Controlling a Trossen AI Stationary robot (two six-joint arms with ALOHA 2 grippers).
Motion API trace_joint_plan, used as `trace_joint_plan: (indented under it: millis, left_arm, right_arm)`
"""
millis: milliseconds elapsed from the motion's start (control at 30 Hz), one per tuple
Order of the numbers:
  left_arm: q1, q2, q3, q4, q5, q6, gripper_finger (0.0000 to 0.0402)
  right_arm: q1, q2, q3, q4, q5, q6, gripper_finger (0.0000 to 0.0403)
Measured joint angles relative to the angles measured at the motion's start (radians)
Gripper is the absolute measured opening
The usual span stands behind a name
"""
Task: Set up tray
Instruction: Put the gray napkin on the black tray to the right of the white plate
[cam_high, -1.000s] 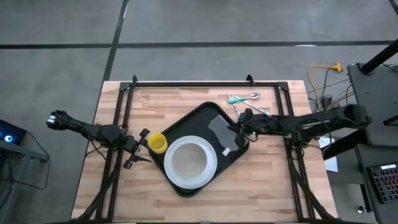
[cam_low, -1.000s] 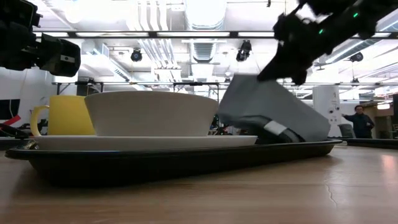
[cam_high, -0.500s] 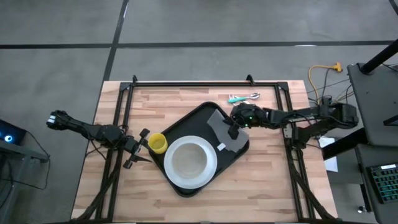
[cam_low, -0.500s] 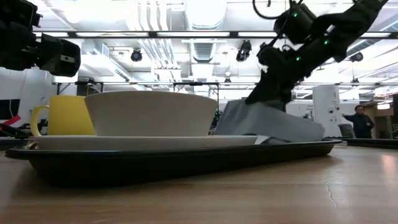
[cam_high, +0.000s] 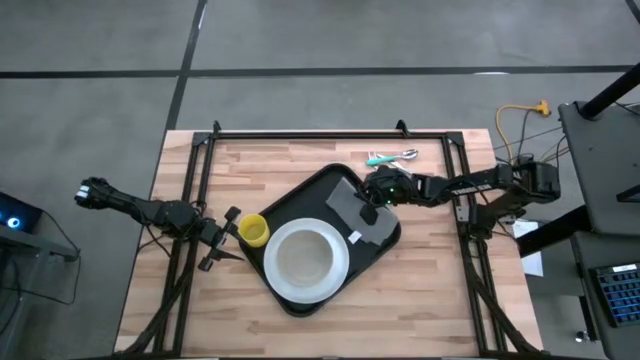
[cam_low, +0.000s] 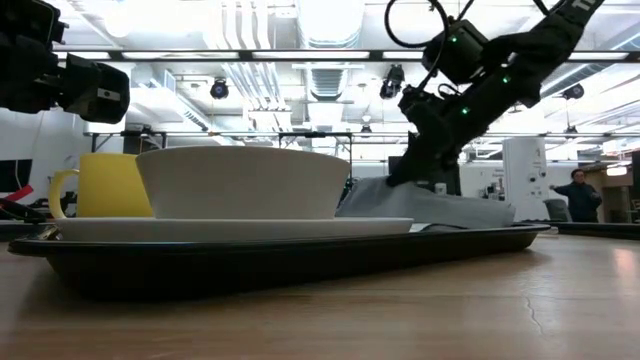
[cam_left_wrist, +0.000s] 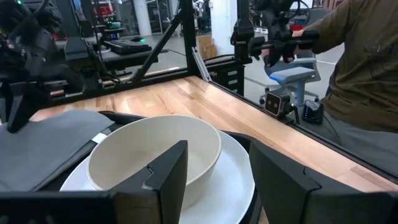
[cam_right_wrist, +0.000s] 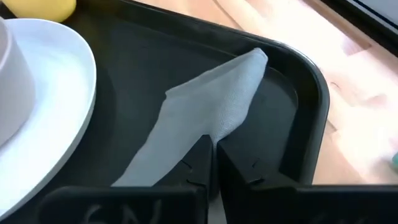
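Observation:
The black tray (cam_high: 300, 300) lies slantwise mid-table. On it stand a white plate (cam_high: 335, 280) with a white bowl (cam_high: 303, 258) and a yellow cup (cam_high: 252, 230) at its left corner. A grey napkin (cam_high: 362, 228) lies on the tray's right part. My right gripper (cam_high: 367, 206) is over the tray's far right side, shut on the napkin. It also shows in the low view (cam_low: 398, 178). My left gripper (cam_high: 226, 240) waits open, left of the yellow cup. My right gripper pinches a raised fold of the napkin (cam_right_wrist: 200, 130) between its two fingers, slanting down from the table's right. The napkin rises a little to the fingers (cam_low: 405, 190). The rest of it lies slack on the tray, its tip (cam_right_wrist: 256, 59) toward the tray's far corner.
A green-handled spoon (cam_high: 392, 157) lies on the wood beyond the tray, near the far right. Black frame rails (cam_high: 300, 133) run along the table's far, left and right sides. A person (cam_left_wrist: 364, 68) stands beyond the table's edge; another (cam_low: 578, 195) is far off in the room.
My right gripper has gone down and toward the table's left and far edges, still shut on the napkin. The napkin, held up like a tent a second ago, has sunk and now lies much flatter on the tray.

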Motion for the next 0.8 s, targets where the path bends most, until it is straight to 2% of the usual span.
trace_joint_plan:
  millis: [100, 233, 500, 667, 800]
  left_arm:
    - [0.0, 0.0, 0.0, 0.0, 0.0, 0.0, 0.0159]
    - [0.0, 0.0, 0.0, 0.0, 0.0, 0.0, 0.0159]
    - [0.0, 0.0, 0.0, 0.0, 0.0, 0.0, 0.0159]
    - [0.0, 0.0, 0.0, 0.0, 0.0, 0.0, 0.0159]
    - [0.0, 0.0, 0.0, 0.0, 0.0, 0.0, 0.0159]
  right_arm:
    - [0.0, -0.002, 0.032, -0.022, -0.001, -0.042, 0.0042]
    - [-0.004, -0.002, 0.095, -0.109, -0.001, -0.059, 0.0096]
    - [-0.013, -0.004, 0.259, -0.535, 0.001, -0.15, 0.0205]
    - [-0.004, -0.005, 0.309, -0.772, -0.019, -0.312, 0.0234]
    - [-0.002, -0.006, 0.286, -0.816, -0.105, -0.383, 0.0237]
